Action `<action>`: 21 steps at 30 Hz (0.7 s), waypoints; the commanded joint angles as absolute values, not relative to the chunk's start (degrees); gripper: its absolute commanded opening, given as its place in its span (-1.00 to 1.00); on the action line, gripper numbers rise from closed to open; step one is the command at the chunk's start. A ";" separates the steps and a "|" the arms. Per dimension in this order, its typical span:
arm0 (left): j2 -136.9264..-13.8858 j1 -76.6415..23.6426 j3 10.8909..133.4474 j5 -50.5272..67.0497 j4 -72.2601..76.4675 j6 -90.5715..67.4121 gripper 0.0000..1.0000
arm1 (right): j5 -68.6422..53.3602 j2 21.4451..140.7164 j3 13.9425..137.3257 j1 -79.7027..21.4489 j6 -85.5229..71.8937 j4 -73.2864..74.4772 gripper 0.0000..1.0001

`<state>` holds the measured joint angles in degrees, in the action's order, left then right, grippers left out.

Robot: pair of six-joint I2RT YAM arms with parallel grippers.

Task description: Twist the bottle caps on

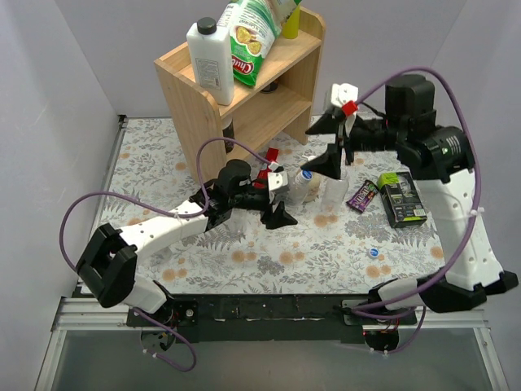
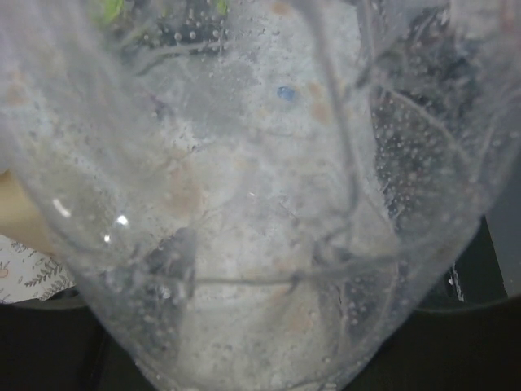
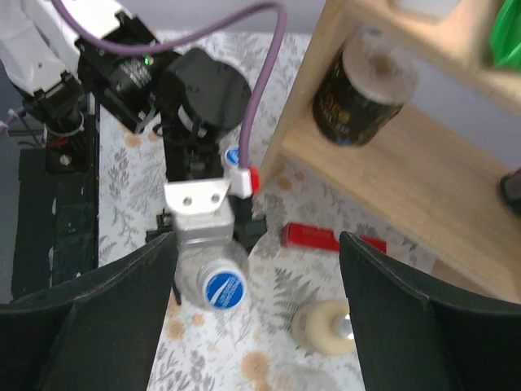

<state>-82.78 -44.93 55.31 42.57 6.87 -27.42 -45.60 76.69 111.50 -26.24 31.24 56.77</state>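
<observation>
Gripping a small clear bottle (image 3: 207, 261) near the middle of the table, the left gripper (image 1: 285, 194) has its black jaws pressed against the bottle's two sides. The bottle is colourless plastic. In the left wrist view its wall fills the picture and is beaded with tiny droplets. A round blue cap (image 3: 224, 287) with a whitish centre sits on its neck; how tightly it is seated cannot be told. The right gripper (image 1: 330, 145) hangs just above this bottle, jaws spread wide and holding nothing. A second clear bottle (image 1: 335, 189) stands just beside the held one, on its right, on the floral table cover (image 1: 163, 163). A loose blue cap (image 1: 374, 252) lies flat on the cover, well apart from the bottles and nearer the right arm's base. Behind them is a wooden shelf (image 1: 183, 90) with a white jug (image 1: 210, 57) on top.
</observation>
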 commanded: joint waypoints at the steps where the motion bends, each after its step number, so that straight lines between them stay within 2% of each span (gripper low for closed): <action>1: -76.14 -44.03 58.19 44.48 -3.85 -23.21 -1.00 | -56.75 81.38 124.53 -25.93 27.26 53.27 0.68; 6: -66.99 -43.59 51.17 40.61 -1.51 -24.78 -1.00 | -60.81 79.54 118.75 -25.93 19.86 44.47 0.60; 12: -56.26 -43.33 40.62 42.62 -1.84 -27.25 -1.00 | -56.26 83.84 123.40 -29.79 31.44 61.06 0.51; 15: -52.40 -43.33 37.46 45.34 -4.47 -26.89 -1.00 | -49.59 85.34 123.75 -32.42 33.12 62.14 0.46; 17: -50.98 -43.33 35.69 44.92 -5.71 -26.19 -1.00 | -41.07 88.22 126.29 -35.85 37.17 63.45 0.43; 20: -48.61 -42.63 32.35 43.68 -6.24 -24.18 -1.00 | -42.71 93.93 133.92 -38.92 49.26 75.11 0.52; 21: -48.52 -41.67 31.73 43.59 -6.24 -24.00 -1.00 | -41.50 93.43 132.38 -40.24 49.74 74.97 0.56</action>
